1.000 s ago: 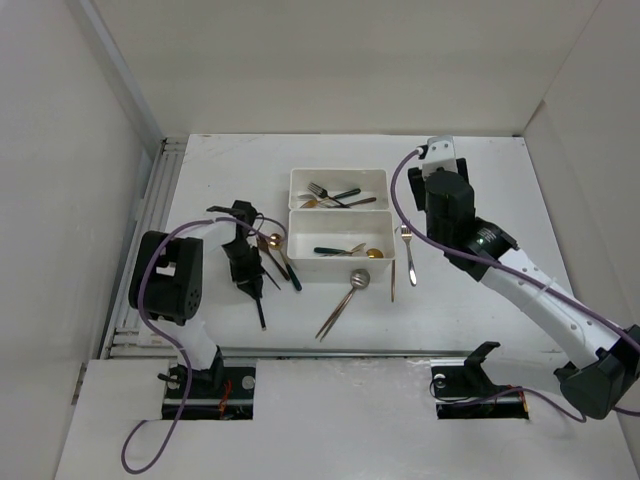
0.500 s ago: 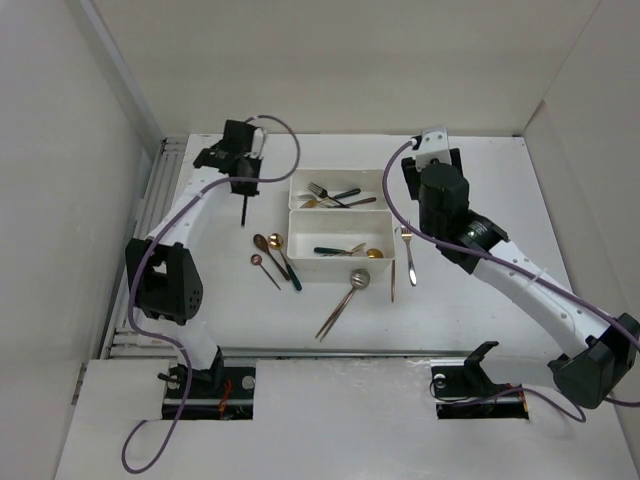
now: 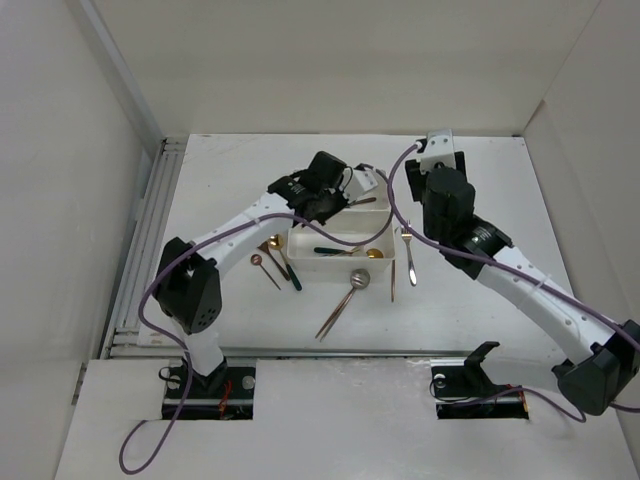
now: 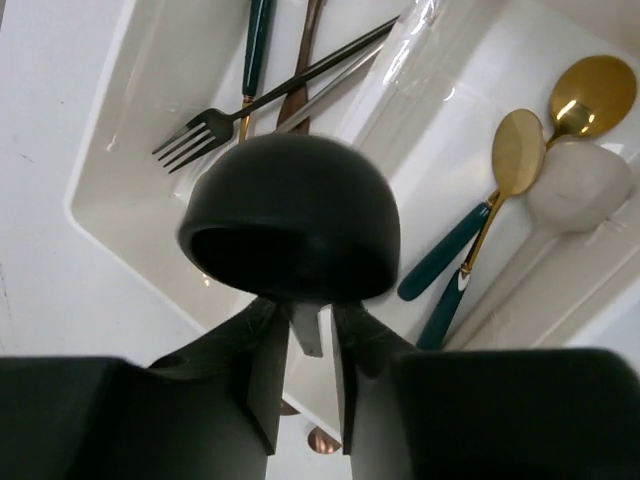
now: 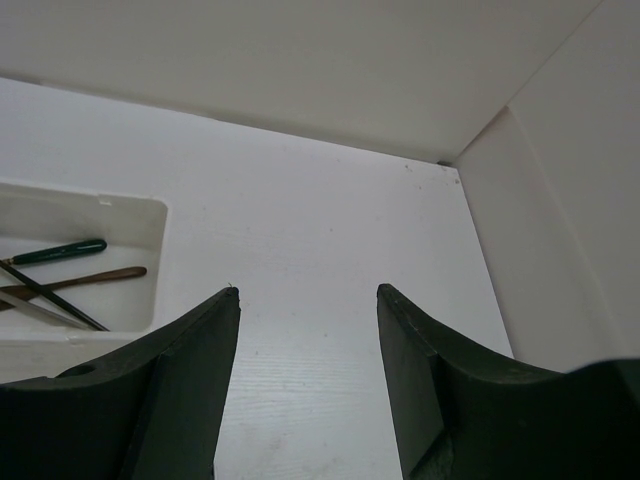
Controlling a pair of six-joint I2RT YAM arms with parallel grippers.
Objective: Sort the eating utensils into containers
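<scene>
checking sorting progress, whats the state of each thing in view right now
far tray, holds forks
near tray, holds spoons
left end effector, shut on black spoon
black spoon, held above the trays, not released
right end effector, open, empty
loose utensils, lying on the table outside the trays

Trays [image 4: 108,172] glossy plastic; gold spoons [image 4: 518,150] polished metal; black spoon [image 4: 290,215] prob. matt-coated.

left arm [image 3: 240,215] is covering most of the far tray [image 3: 372,176] from above; blurred black spoon [image 4: 290,215] is blocking tray contents in wrist view, its handle vanishing between fingers [image 4: 262,375]
</scene>
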